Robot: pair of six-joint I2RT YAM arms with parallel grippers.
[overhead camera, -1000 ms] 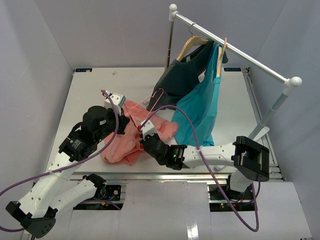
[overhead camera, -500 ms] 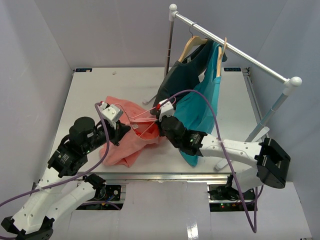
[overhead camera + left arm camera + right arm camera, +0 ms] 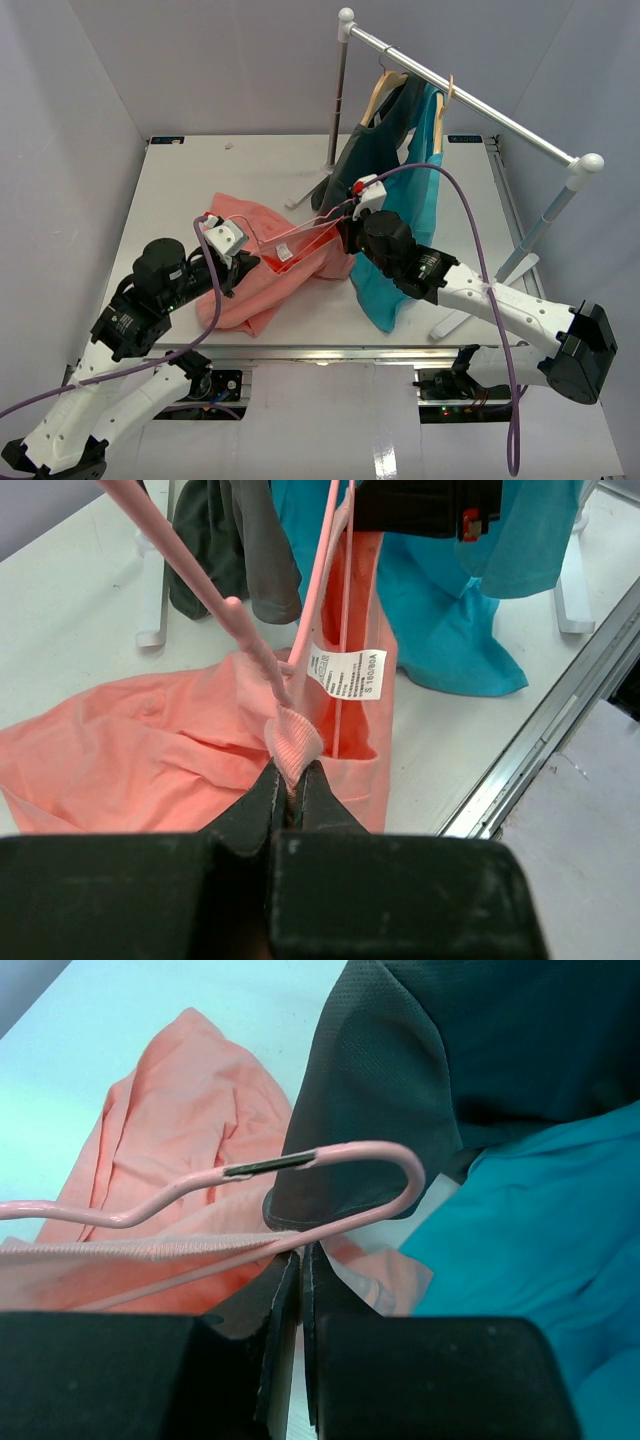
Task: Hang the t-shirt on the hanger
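Observation:
The salmon t-shirt point(image 3: 262, 282) lies bunched on the table's near left. Its ribbed collar point(image 3: 293, 737) is pulled taut between my two grippers. My left gripper point(image 3: 292, 777) is shut on the collar's near end; in the top view this gripper point(image 3: 243, 264) sits at the shirt's left edge. My right gripper point(image 3: 301, 1252) is shut on the collar's other end, with the pale-pink hanger point(image 3: 330, 1160) crossing just above its tips. In the top view, the hanger point(image 3: 300, 228) slants through the neck opening toward the right gripper point(image 3: 346, 232). A white label point(image 3: 346, 672) hangs inside the collar.
A metal clothes rack point(image 3: 470, 100) stands at the back right. A dark grey shirt point(image 3: 352, 160) and a teal shirt point(image 3: 405, 235) hang from it on wooden hangers point(image 3: 384, 86), right behind my right gripper. The table's front rail point(image 3: 560, 720) runs close by.
My right gripper closed and swung from the shirt's near edge up and right toward the rack, drawing the collar taut. My left gripper pulled back toward the near left, still shut.

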